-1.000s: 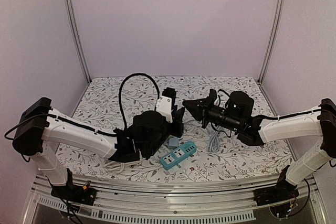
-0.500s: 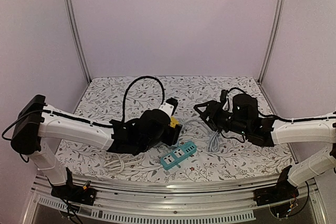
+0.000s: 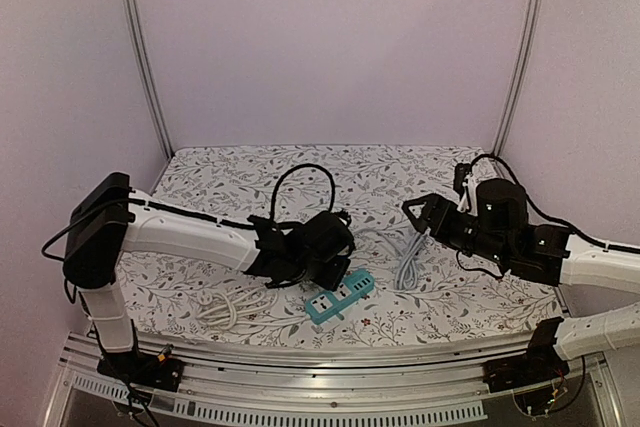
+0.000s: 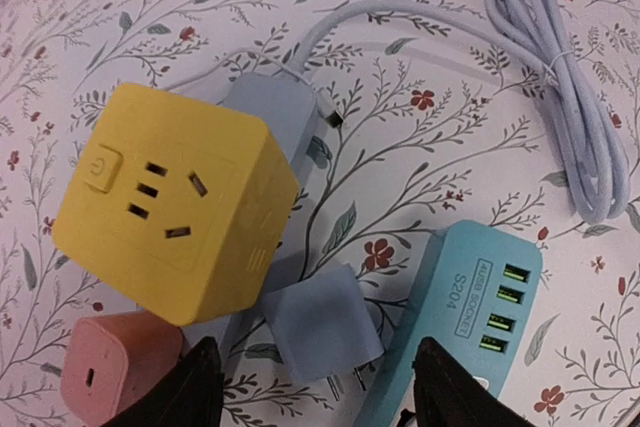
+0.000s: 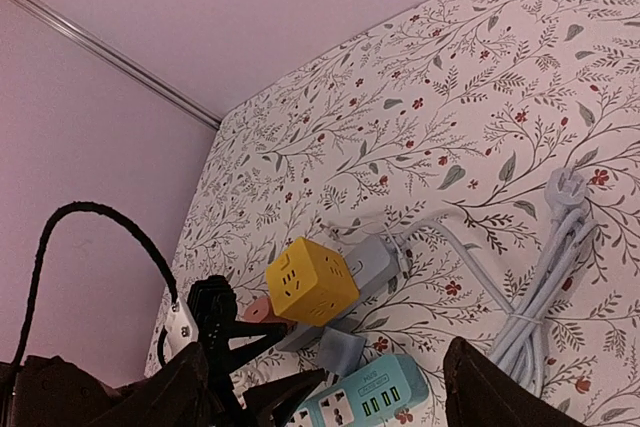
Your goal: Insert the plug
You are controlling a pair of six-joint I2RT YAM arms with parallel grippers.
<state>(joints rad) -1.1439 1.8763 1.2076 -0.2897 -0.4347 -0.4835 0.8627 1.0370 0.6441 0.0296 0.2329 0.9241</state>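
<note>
A blue-grey plug [image 4: 318,332] lies flat on the cloth, prongs toward the wrist camera, between a yellow cube socket [image 4: 165,217] and a teal power strip [image 4: 470,322]. My left gripper [image 4: 325,397] is open and low over the table; the plug lies just ahead of its fingertips, touching neither. In the top view the left gripper [image 3: 338,259] sits right above the teal strip [image 3: 340,297]. My right gripper [image 3: 416,215] hangs open and empty to the right, above the table. Its wrist view shows the cube [image 5: 310,277], plug [image 5: 342,349] and strip [image 5: 365,399].
A pink adapter [image 4: 110,372] lies against the cube's near side and a grey block [image 4: 275,112] with a cable behind it. A bundled grey cable [image 3: 408,267] lies between the arms. A white cord coil [image 3: 225,309] is at front left.
Both grippers have opened. The left arm has come down to the table by the teal strip, and the yellow cube now lies there. The right arm has drawn back to the right.
</note>
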